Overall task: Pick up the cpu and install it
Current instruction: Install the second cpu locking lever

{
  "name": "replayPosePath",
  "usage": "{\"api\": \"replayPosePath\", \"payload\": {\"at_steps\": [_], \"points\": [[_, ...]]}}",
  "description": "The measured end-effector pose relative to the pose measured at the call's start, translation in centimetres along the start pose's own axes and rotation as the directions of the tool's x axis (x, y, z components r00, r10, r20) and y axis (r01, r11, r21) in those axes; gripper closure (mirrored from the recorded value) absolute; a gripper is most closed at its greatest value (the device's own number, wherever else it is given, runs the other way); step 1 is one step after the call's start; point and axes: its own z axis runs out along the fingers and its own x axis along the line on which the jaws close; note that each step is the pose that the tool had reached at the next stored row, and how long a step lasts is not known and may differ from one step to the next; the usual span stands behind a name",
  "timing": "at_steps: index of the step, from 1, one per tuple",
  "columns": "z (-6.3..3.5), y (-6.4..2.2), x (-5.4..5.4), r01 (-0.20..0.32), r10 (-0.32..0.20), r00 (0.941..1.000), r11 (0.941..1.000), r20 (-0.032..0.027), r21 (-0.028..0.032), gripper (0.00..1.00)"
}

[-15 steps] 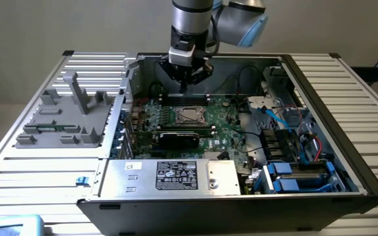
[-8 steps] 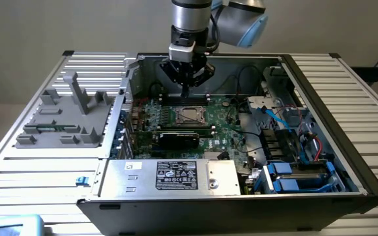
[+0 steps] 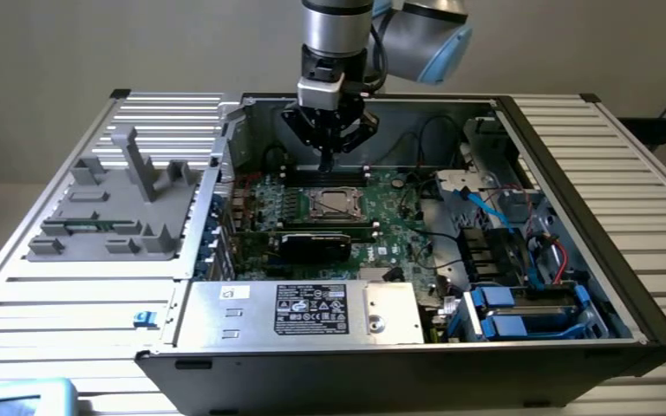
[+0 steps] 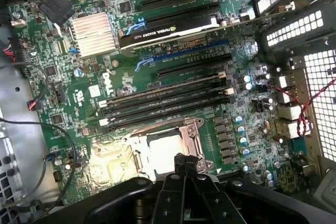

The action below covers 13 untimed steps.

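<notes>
Even, soft room light; glare whitens the cpu (image 4: 167, 157) top.

the graphics card (image 4: 173, 29) carries a white "nvidia" marking along its edge, followed by further letters too small to read. the motherboard (image 4: 79, 98) bears a plain white dell logo between the heatsink and the memory slots. the power supply (image 3: 298, 314) has a dark label with white print and symbols, not legible.

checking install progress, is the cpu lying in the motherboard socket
Yes, the cpu lies flat inside the socket frame, just beyond the shut pincer.
</notes>
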Motion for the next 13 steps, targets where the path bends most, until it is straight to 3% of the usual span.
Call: {"api": "replayPosePath", "payload": {"at_steps": [7,13], "points": [[0.00,0.00,-0.02,0.003,-0.003,1.0000,1.0000,0.0004,-0.0003,0.89],[0.00,0.03,-0.09,0.098,-0.098,0.9952,0.9952,-0.0015,-0.0020,0.89]]}}
